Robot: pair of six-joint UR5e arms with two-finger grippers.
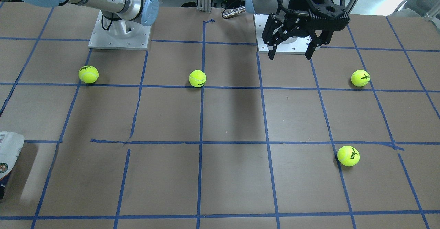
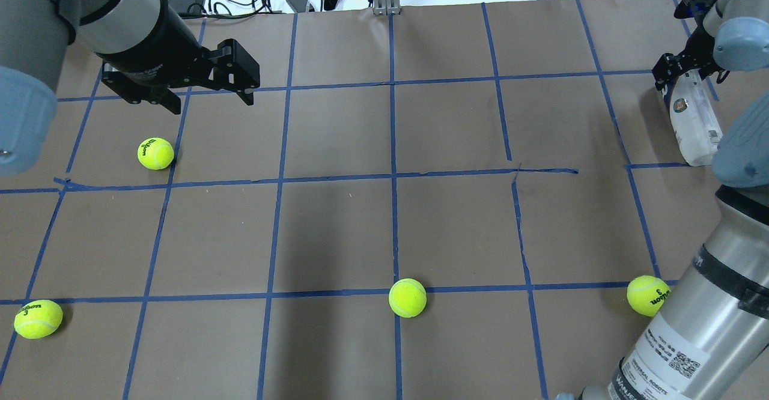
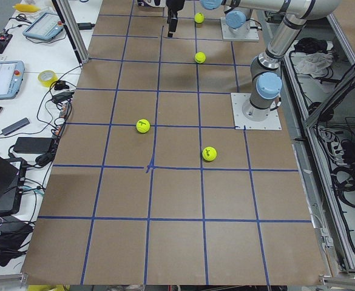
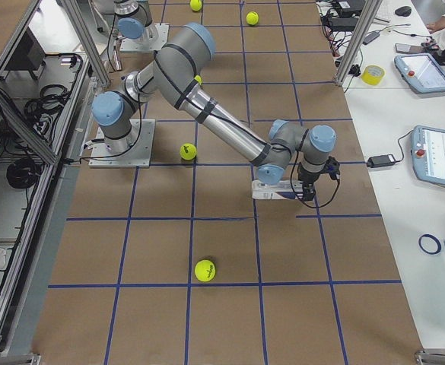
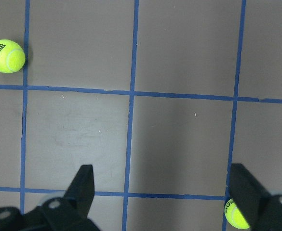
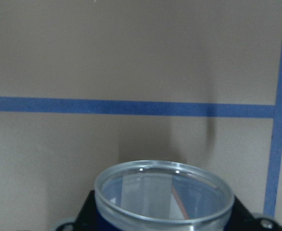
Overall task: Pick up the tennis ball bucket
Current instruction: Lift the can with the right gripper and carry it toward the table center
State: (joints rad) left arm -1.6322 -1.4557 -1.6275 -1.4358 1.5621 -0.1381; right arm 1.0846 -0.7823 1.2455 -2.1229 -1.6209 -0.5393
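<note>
While tennis balls (image 1: 197,78) lie scattered apart, right fingers (image 2: 668,66) close around the tennis ball bucket (image 2: 696,127), left fingers (image 5: 84,185) spread.

The tennis balls (image 1: 348,156) carry "Wilson" and "3" in black. A white sticker (image 2: 664,352) on the right arm (image 2: 715,268) reads "UNIVERSAL ROBOTS" beside a QR code. The label on the tennis ball bucket (image 2: 696,127) is too small to read.

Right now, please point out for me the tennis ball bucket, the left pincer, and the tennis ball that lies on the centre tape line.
tennis ball bucket (image 2: 696,130), overhead view, on its side wall.
left pincer (image 1: 290,57), front-facing view, midway between its fingertips.
middle tennis ball (image 1: 197,78), front-facing view, centre of its yellow face.
</note>
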